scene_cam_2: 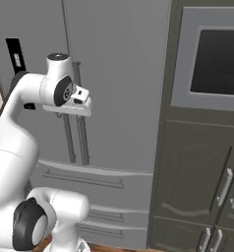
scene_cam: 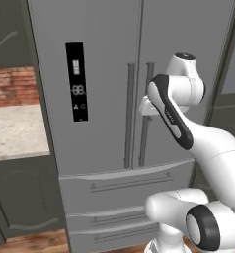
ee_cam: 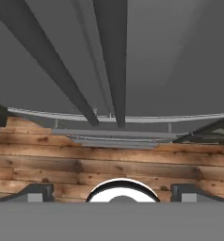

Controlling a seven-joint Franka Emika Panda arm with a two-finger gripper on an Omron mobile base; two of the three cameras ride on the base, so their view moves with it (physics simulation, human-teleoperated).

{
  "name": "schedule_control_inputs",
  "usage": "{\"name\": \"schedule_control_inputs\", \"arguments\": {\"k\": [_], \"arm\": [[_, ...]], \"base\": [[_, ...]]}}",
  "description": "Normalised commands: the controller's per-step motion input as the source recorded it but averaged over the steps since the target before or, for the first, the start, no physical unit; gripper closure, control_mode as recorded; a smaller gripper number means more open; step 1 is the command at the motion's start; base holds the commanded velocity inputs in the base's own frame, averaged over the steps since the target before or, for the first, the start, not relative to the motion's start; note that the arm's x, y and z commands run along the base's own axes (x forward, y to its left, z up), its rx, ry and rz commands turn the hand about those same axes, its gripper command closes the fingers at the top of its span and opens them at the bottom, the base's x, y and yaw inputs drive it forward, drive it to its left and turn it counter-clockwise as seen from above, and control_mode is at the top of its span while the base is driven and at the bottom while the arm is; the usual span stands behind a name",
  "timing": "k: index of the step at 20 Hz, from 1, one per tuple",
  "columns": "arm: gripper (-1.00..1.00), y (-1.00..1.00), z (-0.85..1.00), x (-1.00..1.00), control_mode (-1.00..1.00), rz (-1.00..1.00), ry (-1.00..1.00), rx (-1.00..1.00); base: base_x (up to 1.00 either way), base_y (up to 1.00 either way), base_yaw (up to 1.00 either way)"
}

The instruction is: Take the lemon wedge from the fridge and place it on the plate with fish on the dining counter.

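Gripper (ee_cam: 112, 192) jaws stand wide apart with nothing between them, the two dark fingertips (ee_cam: 37, 192) at opposite sides of the hand view's lower edge. Just ahead of the gripper, the fridge (scene_cam: 104, 74) has both upper doors shut, and its two long bar handles (ee_cam: 111, 61) run side by side past the fingers, close together with only a narrow gap at the door seam. In the left base view the hand sits right at those handles, the wrist covering part of the right-hand one, so whether anything touches the bar cannot be told. To the gripper's left, on the left door, a black display panel (scene_cam: 76, 81) shows pale digits that look like "88" above small icons too blurred to read. Below the gripper lie the fridge's drawers (scene_cam: 124, 185), each with a horizontal pull, and beneath them a wooden plank floor (ee_cam: 109, 160) with open room under the hand. To the gripper's right, dark cabinet fronts (scene_cam_2: 192, 187) stand hard against the fridge's edge, with a dark-windowed built-in oven (scene_cam_2: 217, 61) above them, cut off by the frame. Far to the left, a pale speckled counter (scene_cam: 16, 131) sits under a brick wall (scene_cam: 13, 86). The lemon wedge is hidden, the doors being closed.
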Motion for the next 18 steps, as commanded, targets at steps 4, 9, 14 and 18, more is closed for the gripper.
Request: {"name": "schedule_control_inputs", "arguments": {"k": [4, 9, 14, 18], "arm": [[-1.0, 0.0, 0.0, 0.0, 1.0, 0.0, 0.0, 0.0], [-1.0, 0.0, 0.0, 0.0, 1.0, 0.0, 0.0, 0.0], [-1.0, 0.0, 0.0, 0.0, 1.0, 0.0, 0.0, 0.0], [-1.0, 0.0, 0.0, -0.05, -1.0, 0.0, -0.01, 0.0]], "base": [[-0.61, 0.12, 0.0], [-0.31, 0.01, -0.01], [-0.29, 0.01, 0.0], [0.0, 0.0, 0.0]]}}
